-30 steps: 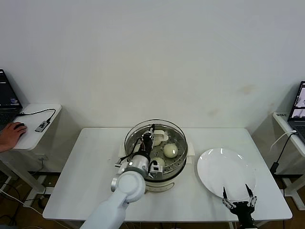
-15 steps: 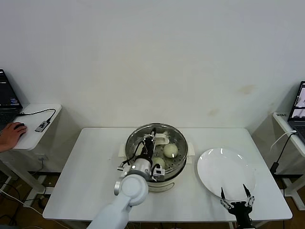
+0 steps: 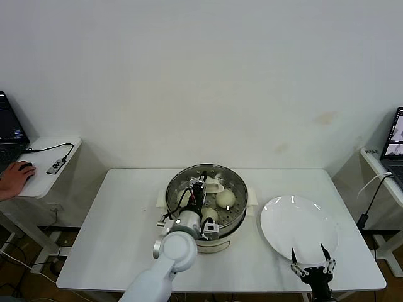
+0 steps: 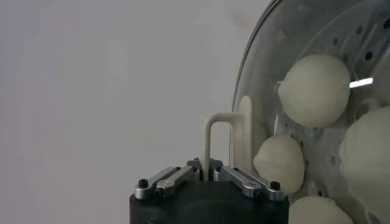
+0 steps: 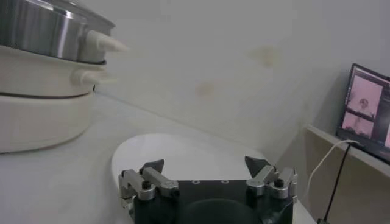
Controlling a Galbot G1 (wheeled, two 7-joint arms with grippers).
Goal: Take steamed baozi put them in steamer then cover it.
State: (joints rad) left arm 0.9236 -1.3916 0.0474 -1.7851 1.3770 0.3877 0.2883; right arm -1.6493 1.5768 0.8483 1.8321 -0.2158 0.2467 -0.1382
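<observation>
1. Steamed baozi, smooth round cream-white dough buns: all inside the round shiny stainless-steel steamer at table centre, none on the flat white plate. Four visible in the left wrist view.
2. Nearest: right gripper parked at the near table edge, just beside the plate, fingers spread wide, empty.
3. Next: left gripper over the steamer, clamped on the cream handle of the round clear glass lid; lid level over the pot rim, apparently seated or nearly so.
4. Judged stage: covering, final step; release pending.
5. Risks: lid off-centre at release, hence one edge riding the rim and sliding off; withdrawal along a slanted path, hence handle snagged and lid dragged askew; excess downward push, hence lid pressed onto the tallest bun.
</observation>
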